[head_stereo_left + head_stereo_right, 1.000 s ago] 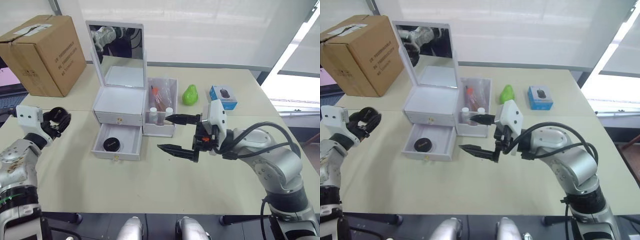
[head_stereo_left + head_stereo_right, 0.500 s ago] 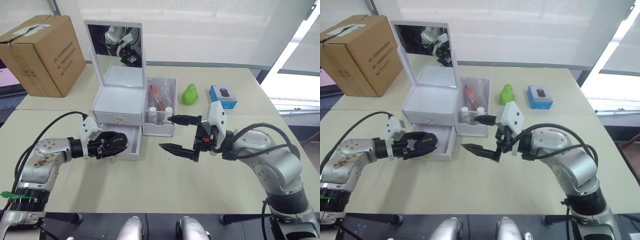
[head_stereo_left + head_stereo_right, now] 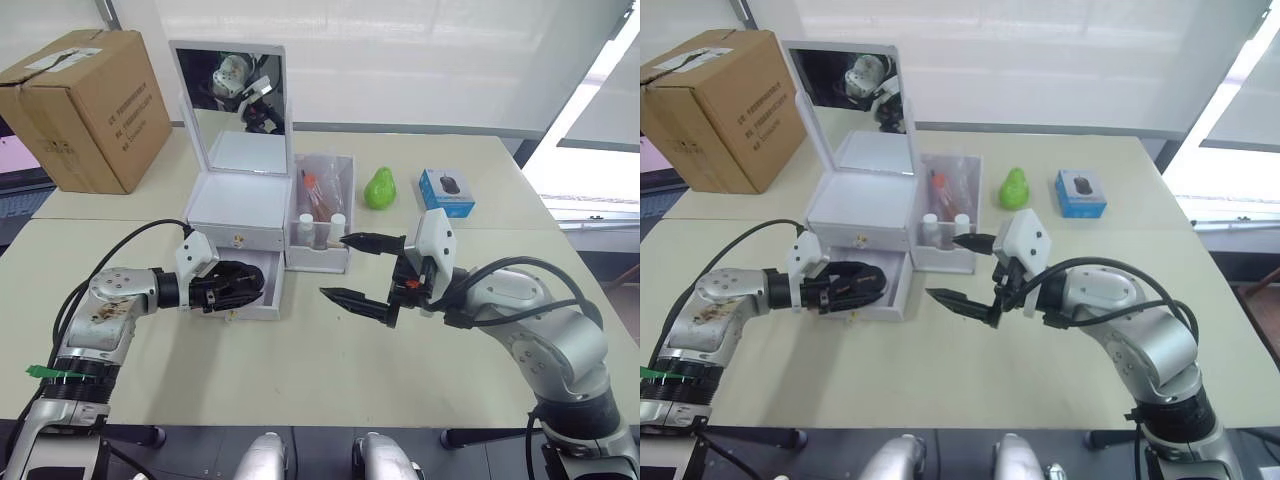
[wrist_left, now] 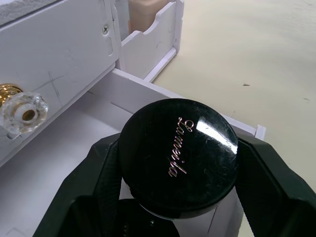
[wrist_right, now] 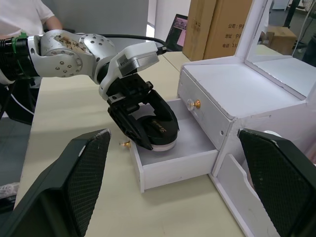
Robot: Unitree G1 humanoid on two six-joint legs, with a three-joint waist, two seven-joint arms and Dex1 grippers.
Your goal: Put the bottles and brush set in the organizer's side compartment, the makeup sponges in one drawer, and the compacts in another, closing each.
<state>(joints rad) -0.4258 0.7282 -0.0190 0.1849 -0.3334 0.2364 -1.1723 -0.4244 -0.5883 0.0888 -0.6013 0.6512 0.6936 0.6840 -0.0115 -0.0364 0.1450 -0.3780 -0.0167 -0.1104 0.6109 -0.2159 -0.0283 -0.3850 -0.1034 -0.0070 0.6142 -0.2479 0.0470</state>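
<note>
Here the left gripper [image 4: 177, 207] clamps a round glossy black compact [image 4: 178, 154], lettered in gold script, over the open white drawer [image 5: 190, 148]; right gripper [image 3: 362, 270] gapes wide, empty.

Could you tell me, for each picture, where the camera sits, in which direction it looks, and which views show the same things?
Eye views: on the head, looking forward and down over the table, both arms showing.
Left wrist view: on the left arm, looking along the left gripper at the compact held over the open drawer.
Right wrist view: on the right arm, between the open right gripper's jaws, facing the organizer.
Both wrist views share the compact and drawer.
</note>
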